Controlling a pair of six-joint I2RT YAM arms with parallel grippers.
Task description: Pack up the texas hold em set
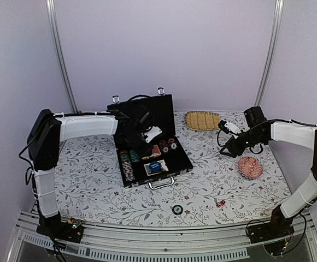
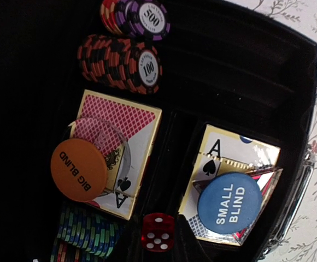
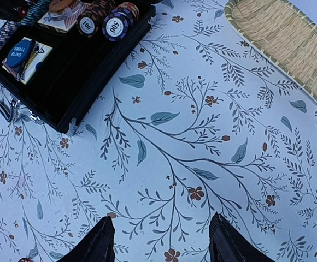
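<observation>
The black briefcase (image 1: 154,164) lies open mid-table with its lid up, and it also shows in the right wrist view (image 3: 87,82). Inside are chip rows (image 2: 120,63), two card decks, an orange BIG BLIND disc (image 2: 79,169) and a blue SMALL BLIND disc (image 2: 229,203). My left gripper (image 1: 146,139) hangs over the case, shut on a small red die (image 2: 158,232); its dark fingers barely show against the black lining. Red dice (image 1: 220,203) and a black disc (image 1: 177,209) lie on the cloth near the front. My right gripper (image 3: 161,234) is open and empty over bare cloth.
A woven straw mat (image 1: 202,120) lies at the back right and also shows in the right wrist view (image 3: 289,43). A red patterned round dish (image 1: 250,167) sits just below my right gripper (image 1: 229,147). The case's metal handle (image 1: 161,183) faces the front edge.
</observation>
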